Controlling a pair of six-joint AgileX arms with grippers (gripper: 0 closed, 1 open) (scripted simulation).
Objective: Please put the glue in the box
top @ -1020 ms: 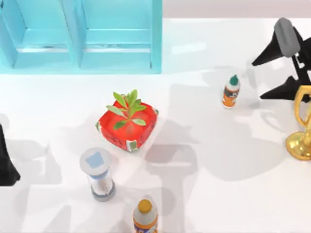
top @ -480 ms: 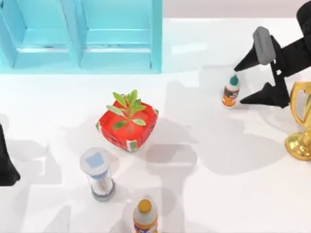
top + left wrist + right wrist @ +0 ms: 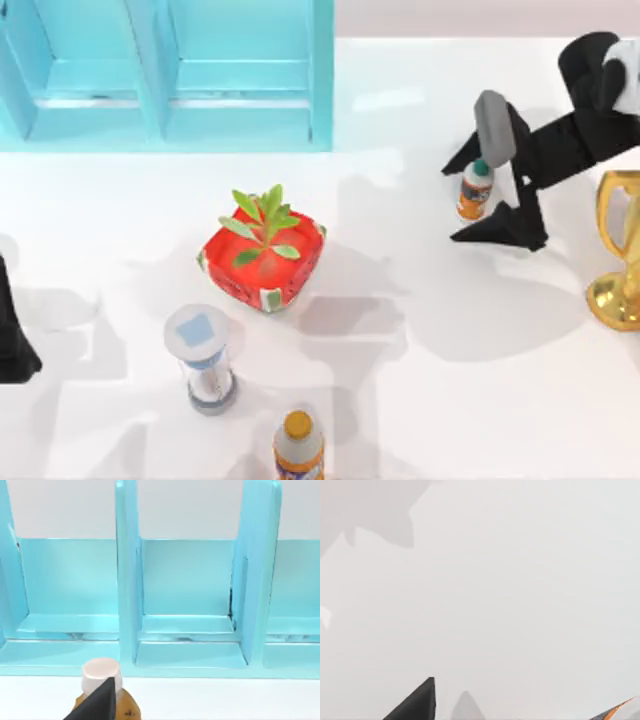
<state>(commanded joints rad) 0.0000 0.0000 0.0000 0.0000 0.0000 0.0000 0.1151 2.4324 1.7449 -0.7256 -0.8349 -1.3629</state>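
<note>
White worktop [image 3: 420, 400] runs under everything, with the turquoise box [image 3: 170, 75] standing along its far edge, its compartments open toward me so something can be slid or dropped in from the front. I'll take the red planter [image 3: 263, 258] near the middle as my landmark.

Well to the right of the planter and a little farther back stands the glue [image 3: 475, 188], upright, green cap up, orange label showing. I have the right end effector [image 3: 478, 195] around it, fingers spread, one finger on the far side of the bottle and one on the near side. The spread makes sense: the bottle is narrow and upright, so a wide approach lets me straddle it without knocking it over. I judge the fingers are not yet pressing on it, though from above I can't be sure whether the far finger touches the cap. In the right wrist view dark fingertips [image 3: 417, 702] and an orange sliver sit at the frame's edge.

Further right of the planter, past the glue, a gold trophy [image 3: 620, 250] stands close to my arm, so any lift should clear it.

The left end effector [image 3: 12, 330] is parked well left of the planter; I cannot tell how its fingers stand.
</note>
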